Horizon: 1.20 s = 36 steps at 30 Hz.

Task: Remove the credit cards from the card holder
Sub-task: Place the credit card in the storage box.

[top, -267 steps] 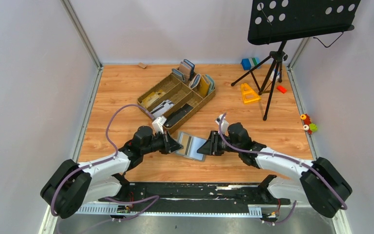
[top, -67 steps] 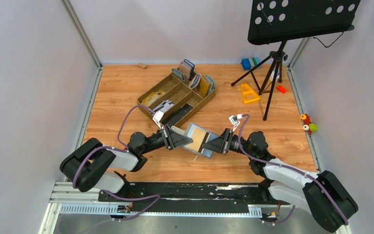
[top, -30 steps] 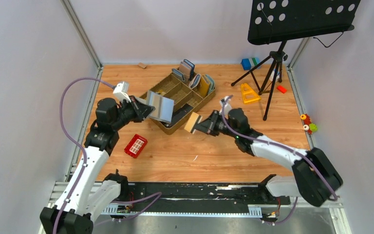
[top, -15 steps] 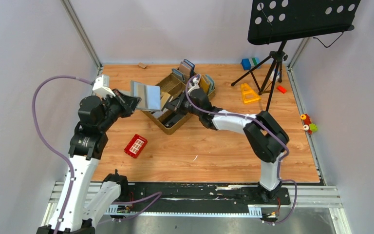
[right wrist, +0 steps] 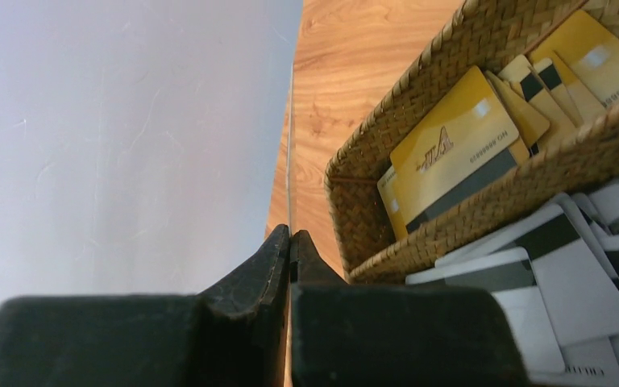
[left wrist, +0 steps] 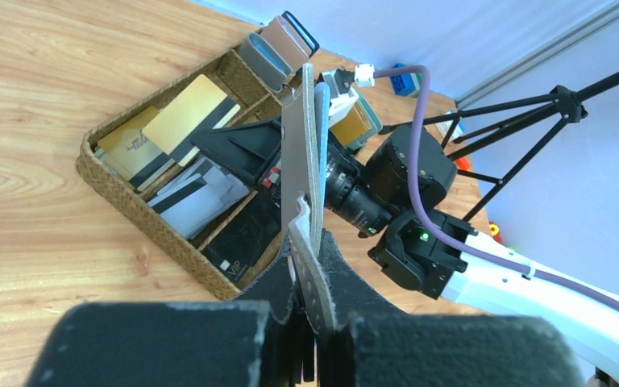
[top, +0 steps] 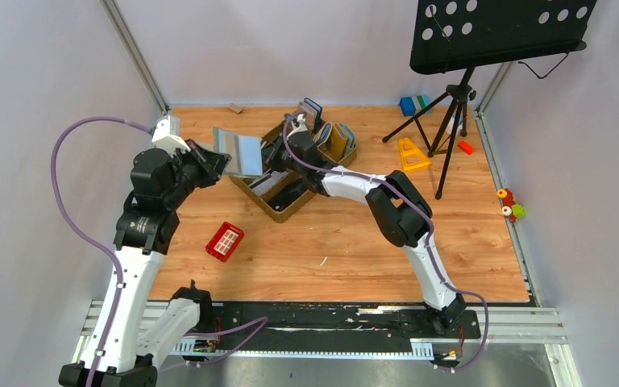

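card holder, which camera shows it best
Top external: the card holder shows its open face, pinched in the left hand. Left wrist sees it edge-on; right wrist shows only a blank grey surface, possibly it.

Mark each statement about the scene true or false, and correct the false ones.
1. The left gripper holds the card holder in the air above the table. True.
2. A red card lies inside the tray. False: it lies on the table, outside the tray.
3. Gold cards lie in one compartment of the tray. True.
4. The right gripper is wide open. False: its jaws are shut.
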Each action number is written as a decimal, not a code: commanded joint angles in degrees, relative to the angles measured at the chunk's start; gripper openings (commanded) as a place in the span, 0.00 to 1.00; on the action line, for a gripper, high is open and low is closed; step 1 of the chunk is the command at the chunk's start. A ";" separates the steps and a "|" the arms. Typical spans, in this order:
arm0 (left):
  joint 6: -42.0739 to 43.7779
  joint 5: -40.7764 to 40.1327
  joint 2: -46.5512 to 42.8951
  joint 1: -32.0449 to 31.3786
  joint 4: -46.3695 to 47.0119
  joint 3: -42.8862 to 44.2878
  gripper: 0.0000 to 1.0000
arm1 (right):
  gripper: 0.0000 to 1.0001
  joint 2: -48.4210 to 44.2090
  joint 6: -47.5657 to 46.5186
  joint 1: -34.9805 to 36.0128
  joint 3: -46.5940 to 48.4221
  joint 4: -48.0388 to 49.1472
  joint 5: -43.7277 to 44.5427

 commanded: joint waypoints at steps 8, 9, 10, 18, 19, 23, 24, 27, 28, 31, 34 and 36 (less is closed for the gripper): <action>-0.11 0.83 -0.29 0.34 4.05 -0.42 0.00 | 0.00 7.77 1.71 0.99 8.64 -0.29 1.94; -0.09 0.96 -0.34 0.34 4.13 -0.50 0.00 | 0.00 8.27 1.69 1.17 9.15 -0.40 1.92; -0.05 1.06 -0.45 0.34 4.17 -0.55 0.00 | 0.00 8.76 1.69 1.31 9.71 -0.72 2.16; 1.11 0.83 -1.08 0.33 3.28 -0.71 0.00 | 0.27 9.97 0.67 2.57 11.19 -1.01 3.89; 1.10 1.01 -1.05 0.34 3.32 -0.68 0.00 | 0.29 9.46 0.11 2.57 10.75 -0.77 3.97; 0.92 1.65 -0.80 0.34 3.34 -0.75 0.00 | 0.34 5.91 -2.51 2.50 7.69 0.71 5.15; 0.79 1.98 -0.73 0.34 3.45 -0.81 0.00 | 0.35 4.88 -3.13 2.48 6.80 1.31 5.30; 0.38 2.59 -0.91 0.33 3.90 -1.30 0.00 | 0.37 0.97 -4.91 2.19 2.33 2.54 5.19; 0.23 3.00 -0.99 0.34 4.11 -1.67 0.00 | 0.38 -0.95 -5.40 1.95 0.15 3.76 4.85; -0.63 5.27 -1.34 0.34 5.67 -3.02 0.00 | 0.41 -7.84 -7.98 0.85 -8.86 8.72 2.88; -2.48 7.86 -1.76 0.32 8.36 -4.60 0.00 | 0.43 -17.54 -12.84 -1.01 -17.42 10.18 0.02; -3.72 9.26 -1.84 0.34 9.85 -5.03 0.00 | 0.44 -24.23 -15.84 -2.79 -23.87 9.72 -0.98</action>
